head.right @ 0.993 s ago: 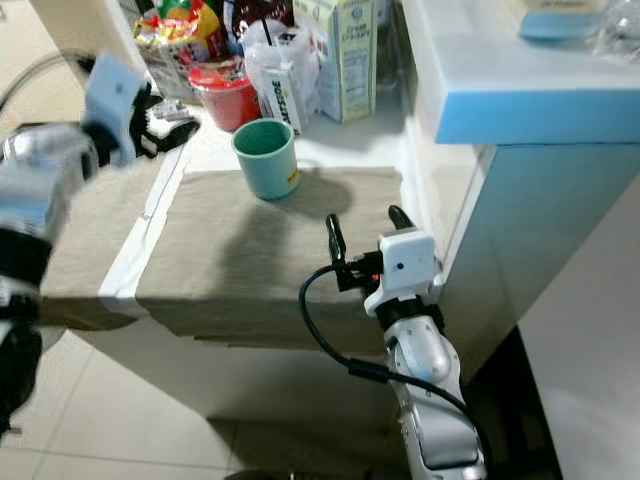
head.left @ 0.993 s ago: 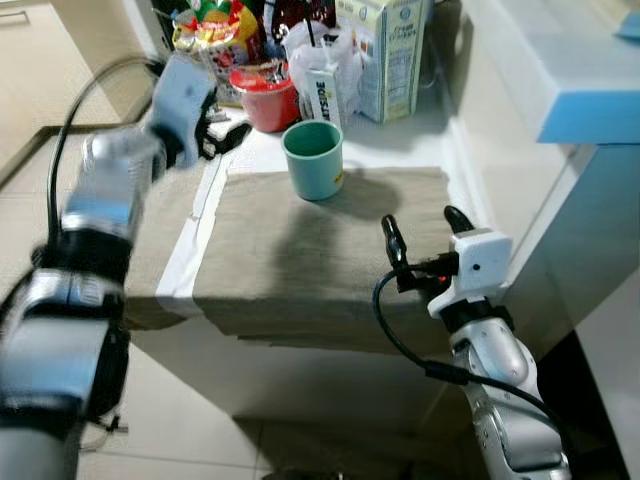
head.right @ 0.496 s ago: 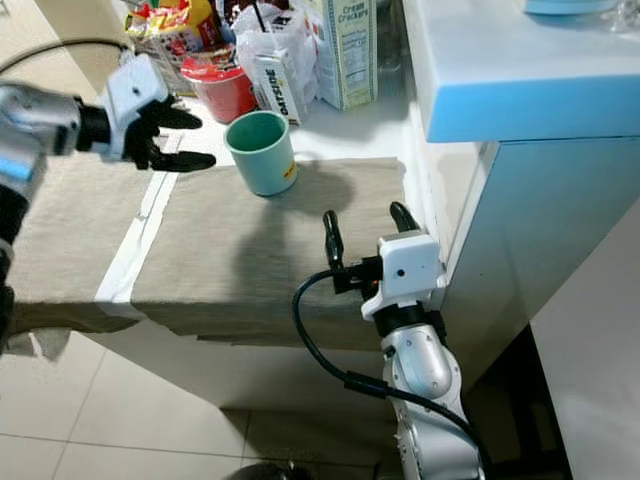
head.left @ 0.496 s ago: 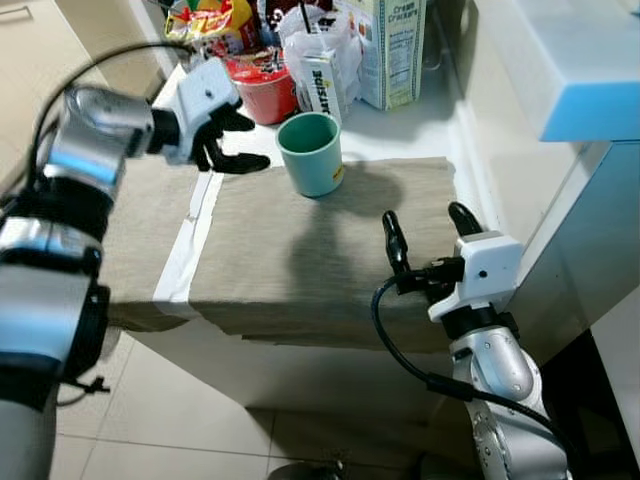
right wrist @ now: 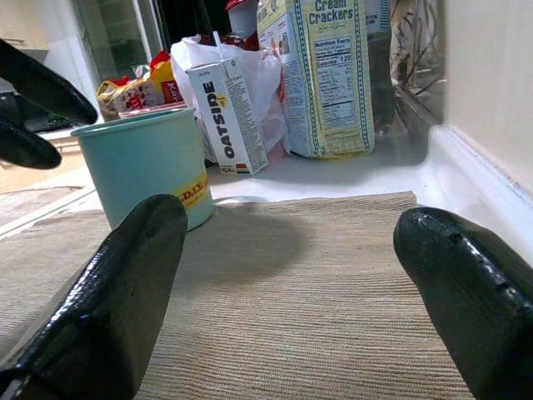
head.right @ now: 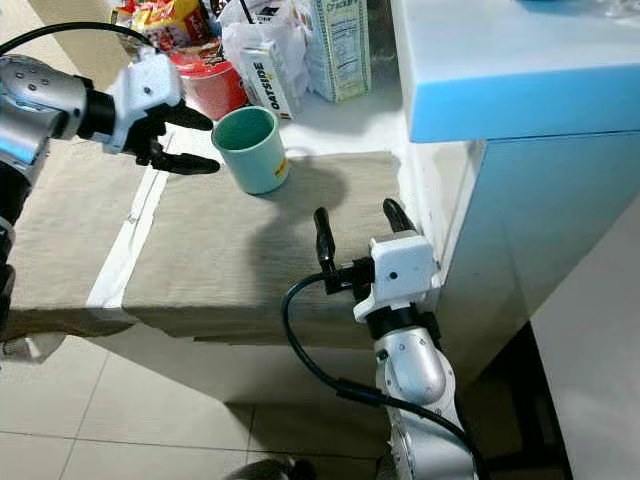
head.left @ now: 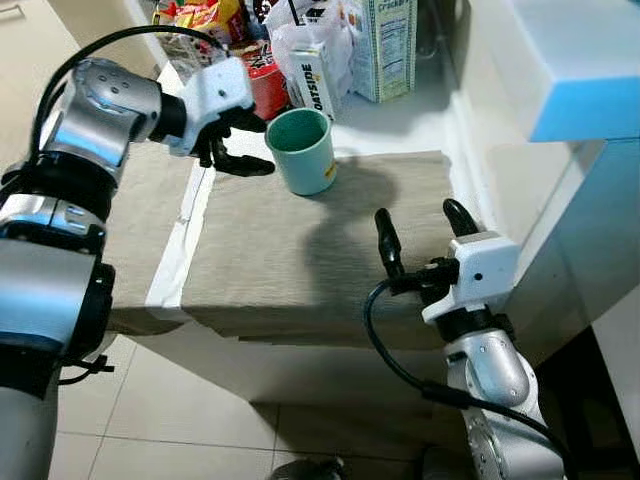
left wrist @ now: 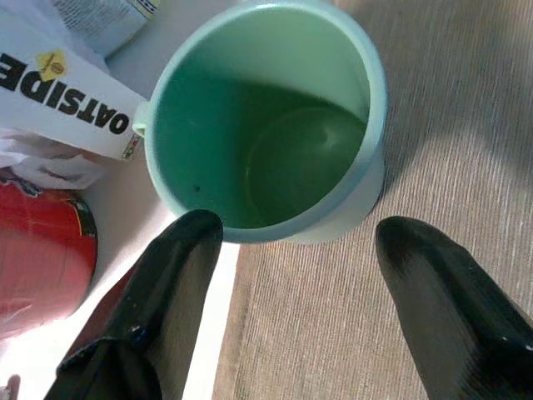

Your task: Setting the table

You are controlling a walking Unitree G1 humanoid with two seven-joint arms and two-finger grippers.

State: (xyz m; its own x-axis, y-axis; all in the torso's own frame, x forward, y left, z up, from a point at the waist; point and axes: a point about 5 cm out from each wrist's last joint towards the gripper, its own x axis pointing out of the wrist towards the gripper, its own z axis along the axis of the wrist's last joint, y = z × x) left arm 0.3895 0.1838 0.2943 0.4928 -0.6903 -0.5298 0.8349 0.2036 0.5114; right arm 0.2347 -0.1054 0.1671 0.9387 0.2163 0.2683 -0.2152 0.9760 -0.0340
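A mint-green cup [head.left: 304, 148] stands upright and empty on a beige table mat [head.left: 300, 250] at the mat's far edge. My left gripper [head.left: 252, 147] is open just to the cup's left, its fingers [left wrist: 171, 283] reaching toward the cup's side without touching it. The left wrist view looks down into the cup [left wrist: 275, 125]. My right gripper [head.left: 418, 225] stands open over the mat's near right part, well short of the cup [right wrist: 146, 162].
Behind the cup stand an Oatside carton [head.left: 315, 75], a cracker box [head.left: 385, 45], a red tub [head.left: 265, 85], and snack bags [head.left: 190, 20]. A pale blue counter [head.left: 580, 70] rises at the right. Tiled floor [head.left: 150, 410] lies below the table's near edge.
My left gripper has swung in from the far left and come close to the cup's left side. The right arm has stayed put; the camera shifted a little.
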